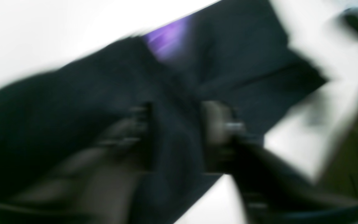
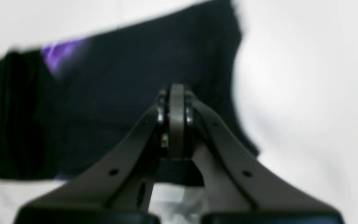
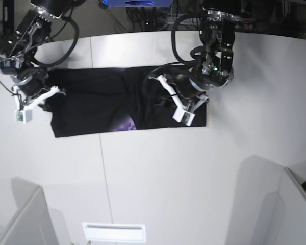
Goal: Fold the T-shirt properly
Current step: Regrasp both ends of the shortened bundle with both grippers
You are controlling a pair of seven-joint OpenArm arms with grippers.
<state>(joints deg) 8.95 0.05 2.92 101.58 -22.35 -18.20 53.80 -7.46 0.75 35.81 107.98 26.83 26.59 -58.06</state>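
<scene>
Two arms of mine hang over the black T-shirt (image 3: 97, 104), which lies spread as a long band across the far half of the white bench (image 3: 158, 173), a small patch of its purple print (image 3: 126, 124) peeking out at the near edge. I judge the cloth to be partly folded already, so each arm keeps to one end to handle that side.

My right gripper (image 2: 176, 93) sits at the shirt's end toward the bench's left edge in the base view. Its jaws are pressed fully together with nothing between them, and the dark cloth lies just beyond their tips.

My left gripper (image 1: 179, 124) is over the other end, well above the shirt. The wrist view is heavily blurred; I see two jaws with a narrow gap and dark fabric visible through that gap, but they have not pinched the cloth.
</scene>
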